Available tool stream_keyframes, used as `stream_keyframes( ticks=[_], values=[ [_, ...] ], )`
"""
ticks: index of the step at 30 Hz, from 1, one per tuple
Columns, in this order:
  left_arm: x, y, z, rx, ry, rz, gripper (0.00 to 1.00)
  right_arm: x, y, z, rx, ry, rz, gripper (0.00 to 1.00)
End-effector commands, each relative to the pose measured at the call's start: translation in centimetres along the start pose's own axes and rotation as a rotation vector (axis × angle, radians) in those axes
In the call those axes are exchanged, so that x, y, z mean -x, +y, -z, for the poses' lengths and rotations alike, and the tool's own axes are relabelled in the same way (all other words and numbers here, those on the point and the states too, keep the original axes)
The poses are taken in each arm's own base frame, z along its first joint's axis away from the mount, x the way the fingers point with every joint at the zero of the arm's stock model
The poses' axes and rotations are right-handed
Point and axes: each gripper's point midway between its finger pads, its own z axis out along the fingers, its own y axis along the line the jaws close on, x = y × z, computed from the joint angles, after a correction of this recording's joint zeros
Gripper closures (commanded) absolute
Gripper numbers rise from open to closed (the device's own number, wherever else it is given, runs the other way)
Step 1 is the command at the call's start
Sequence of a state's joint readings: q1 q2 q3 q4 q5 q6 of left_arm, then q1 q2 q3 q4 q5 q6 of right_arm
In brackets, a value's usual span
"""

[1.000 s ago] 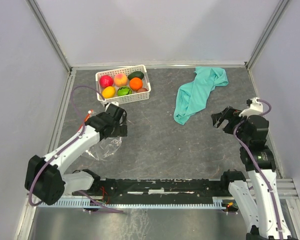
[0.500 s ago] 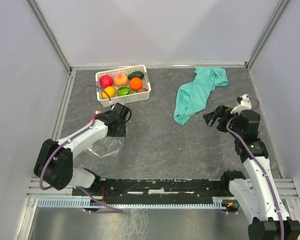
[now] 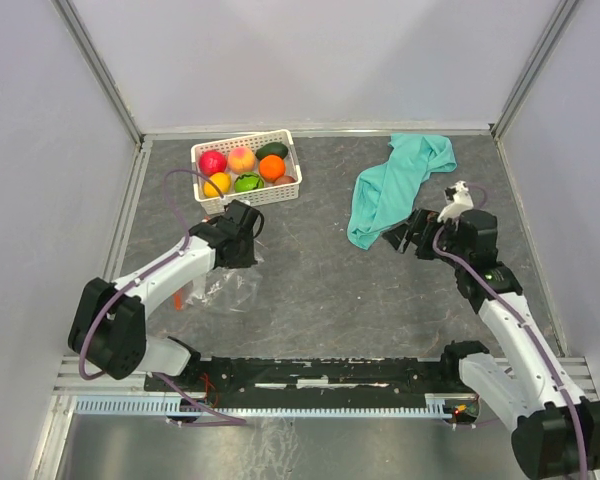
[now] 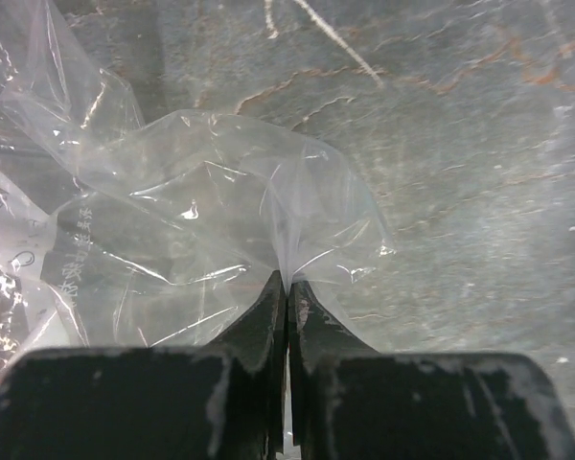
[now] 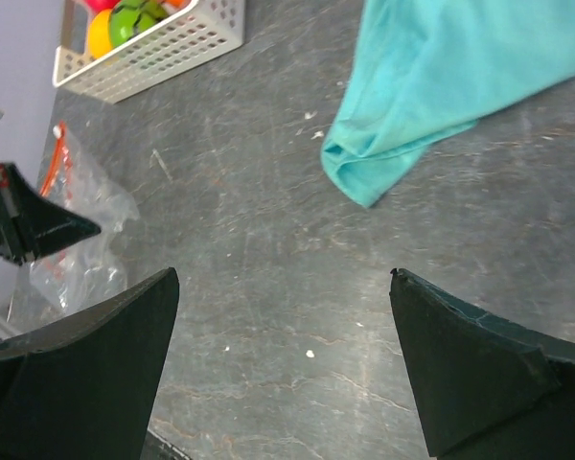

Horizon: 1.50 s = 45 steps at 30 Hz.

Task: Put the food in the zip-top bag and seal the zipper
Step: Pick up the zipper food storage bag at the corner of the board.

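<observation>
Zip-top bag [image 3: 218, 290] lies crumpled on the tabletop [image 3: 310, 290] just on the near side of the white basket [image 3: 265, 196], which holds the food [image 3: 242, 159]. The left arm reaches low toward the basket, the left end effector [image 4: 287, 286] pinched tight on a fold of clear plastic. Well to the basket's right, beside the teal cloth [image 3: 400, 180], the right end effector [image 5: 283, 278] hangs spread wide, gripping nothing.

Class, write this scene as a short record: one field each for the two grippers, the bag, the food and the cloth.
left gripper: shut on the zip-top bag
right gripper: open, empty
zip-top bag: crumpled, no food inside
food: in the white basket
cloth: teal, rumpled, right of the basket
</observation>
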State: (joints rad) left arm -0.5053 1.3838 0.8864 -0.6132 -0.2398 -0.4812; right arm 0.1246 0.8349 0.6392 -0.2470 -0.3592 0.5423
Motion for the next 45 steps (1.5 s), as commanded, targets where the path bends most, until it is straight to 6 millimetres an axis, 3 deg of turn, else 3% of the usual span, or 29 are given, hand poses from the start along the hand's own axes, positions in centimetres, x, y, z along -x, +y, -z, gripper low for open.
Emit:
stream_keyframes(
  ticks=[1, 7, 15, 25, 30, 34, 40, 43, 45],
  values=[
    [3.6, -3.5, 2.3, -0.152, -0.074, 0.187, 0.97, 0.9, 3.4, -1.0, 0.105, -0.039, 0.054, 0.01],
    [5.5, -5.9, 4.4, -0.277, -0.118, 0.345, 0.97, -0.7, 7.4, -2.7, 0.207, -0.012, 0.069, 0.01],
    [6.7, -8.5, 6.0, -0.433, -0.129, 0.477, 0.97, -3.2, 12.6, -4.7, 0.324, 0.021, 0.103, 0.02],
    [7.2, -10.6, 6.7, -0.521, -0.124, 0.523, 0.97, -7.8, 19.5, -8.6, 0.416, 0.120, 0.135, 0.12],
    [6.9, -10.7, 6.3, -0.524, -0.120, 0.530, 0.97, -9.1, 21.2, -9.8, 0.441, 0.136, 0.125, 0.18],
    [6.8, -10.7, 6.4, -0.534, -0.118, 0.531, 0.92, -9.8, 21.0, -10.2, 0.429, 0.150, 0.121, 0.32],
    [6.7, -10.9, 7.0, -0.560, -0.121, 0.530, 0.86, -10.5, 20.5, -10.6, 0.416, 0.165, 0.119, 0.69],
    [6.8, -10.7, 7.4, -0.564, -0.130, 0.529, 0.80, -10.5, 20.2, -10.6, 0.403, 0.160, 0.129, 0.93],
    [6.9, -10.3, 7.8, -0.554, -0.143, 0.524, 0.74, -10.2, 19.8, -10.4, 0.384, 0.149, 0.144, 0.98]
  ],
)
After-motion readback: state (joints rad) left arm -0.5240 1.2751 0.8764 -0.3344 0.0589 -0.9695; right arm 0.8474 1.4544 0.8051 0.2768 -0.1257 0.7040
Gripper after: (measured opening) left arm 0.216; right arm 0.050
